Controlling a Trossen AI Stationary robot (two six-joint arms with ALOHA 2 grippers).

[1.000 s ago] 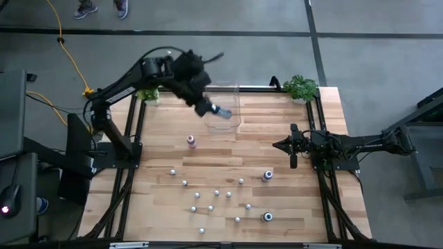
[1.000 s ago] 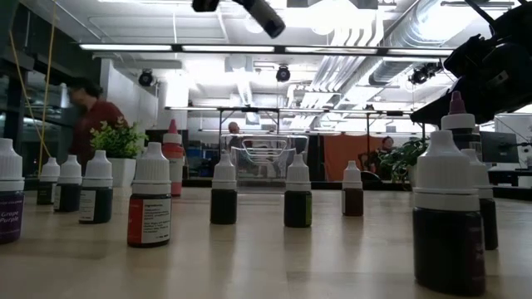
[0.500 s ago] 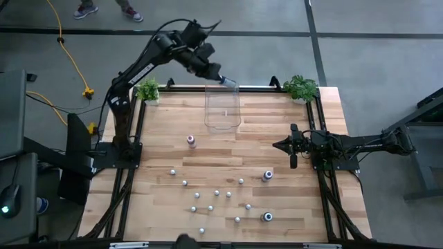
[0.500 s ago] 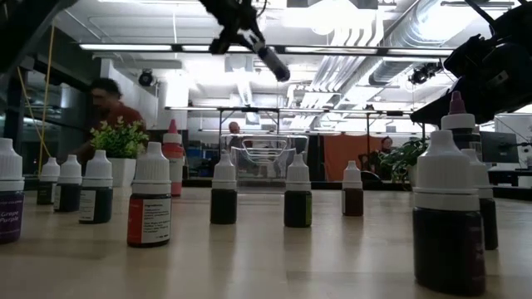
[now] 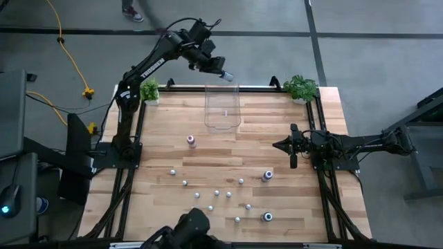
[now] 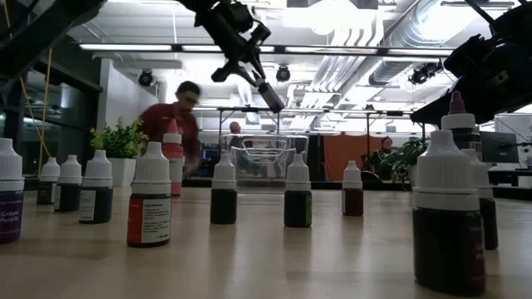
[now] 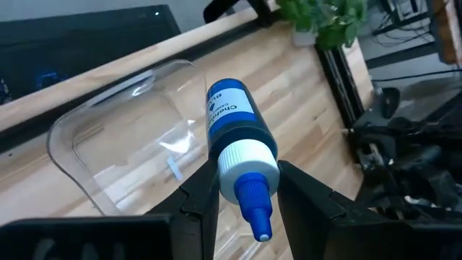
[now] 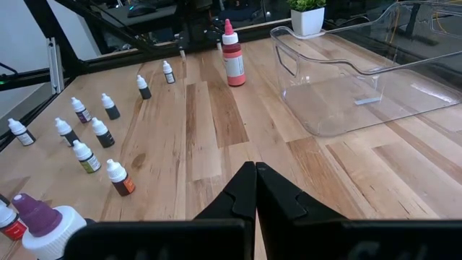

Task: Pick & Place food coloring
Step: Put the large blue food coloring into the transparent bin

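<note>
**A:** Where is the left gripper [image 5: 223, 74]?

**B:** Raised high at the table's [image 5: 277, 207] far edge, just above the far rim of the clear bin [image 5: 222, 109]; its fingers [image 7: 198, 198] are clamped on a blue bottle [image 7: 238, 141], white collar and blue tip pointing back toward the wrist; the low view shows the same gripper [image 6: 268, 91] hanging above the bin [image 6: 264, 162].

**A:** And the right gripper [image 5: 291, 146]?

**B:** Parked low over the table's right side, fingers [image 8: 242, 191] pressed together, nothing between them.

**A:** The remaining food coloring?

**B:** Small bottles [image 5: 217, 194] stand scattered across the near half of the table; a pink-capped bottle [image 5: 192, 141] stands alone nearer the bin; two larger bottles [image 5: 267, 176] sit toward the right; the bin itself looks empty.

**A:** Anyone around?

**B:** A person [image 6: 179, 124] in red beyond the table's far edge, near a potted plant [image 6: 120, 141].
</note>
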